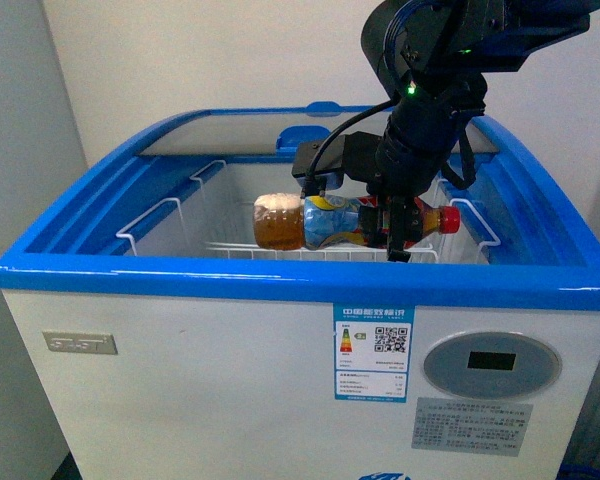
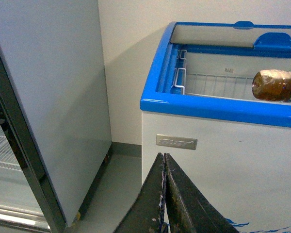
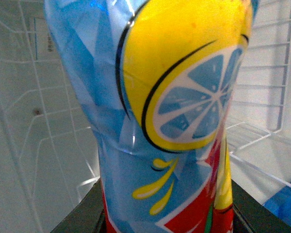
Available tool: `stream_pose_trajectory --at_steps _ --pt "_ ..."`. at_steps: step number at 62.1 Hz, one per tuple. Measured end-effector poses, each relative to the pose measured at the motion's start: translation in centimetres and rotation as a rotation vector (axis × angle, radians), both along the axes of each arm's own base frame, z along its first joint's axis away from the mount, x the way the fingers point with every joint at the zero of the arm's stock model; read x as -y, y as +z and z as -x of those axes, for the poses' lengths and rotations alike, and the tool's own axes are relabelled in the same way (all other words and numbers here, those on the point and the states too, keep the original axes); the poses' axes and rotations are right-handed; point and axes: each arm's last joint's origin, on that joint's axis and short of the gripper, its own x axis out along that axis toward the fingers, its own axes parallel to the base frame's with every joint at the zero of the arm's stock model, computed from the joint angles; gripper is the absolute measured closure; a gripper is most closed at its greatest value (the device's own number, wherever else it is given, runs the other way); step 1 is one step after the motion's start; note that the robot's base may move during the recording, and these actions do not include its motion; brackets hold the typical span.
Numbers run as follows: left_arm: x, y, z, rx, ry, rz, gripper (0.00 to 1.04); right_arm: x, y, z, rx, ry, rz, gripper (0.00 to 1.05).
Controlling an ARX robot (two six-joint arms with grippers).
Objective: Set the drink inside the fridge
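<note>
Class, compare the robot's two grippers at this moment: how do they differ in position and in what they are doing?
The right gripper reaches down into the open fridge, while the left gripper sits outside it, low before the white front wall. The right gripper has its jaws shut on the drink, held sideways above the wire basket; the left gripper holds nothing, its jaws pressed together. Both are dark and both are closed.

The white chest cooler (image 1: 230, 380) carries a blue-edged energy label (image 1: 373, 352) with Chinese characters and a QR code; its silver nameplate (image 1: 79, 343) is unreadable.
</note>
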Motion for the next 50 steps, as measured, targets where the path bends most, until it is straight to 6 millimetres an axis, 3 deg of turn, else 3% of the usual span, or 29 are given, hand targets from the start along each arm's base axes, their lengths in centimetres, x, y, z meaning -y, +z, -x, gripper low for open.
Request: stream_pose_trajectory --at_steps 21,33,40,50 --pt "0.0 0.1 0.9 0.003 0.0 0.0 1.02 -0.3 -1.4 -0.6 0.024 0.003 -0.015 0.64" --pt "0.0 0.1 1.3 0.003 0.0 0.0 1.02 -0.3 -1.3 -0.1 0.009 0.013 -0.035 0.29" --pt "0.0 0.0 1.5 0.003 0.0 0.0 1.02 0.2 2.1 0.7 0.065 -0.015 -0.108 0.08" --pt "0.0 -0.4 2.3 -0.031 0.001 0.0 1.02 1.7 8.6 3.4 0.207 -0.117 -0.264 0.08"
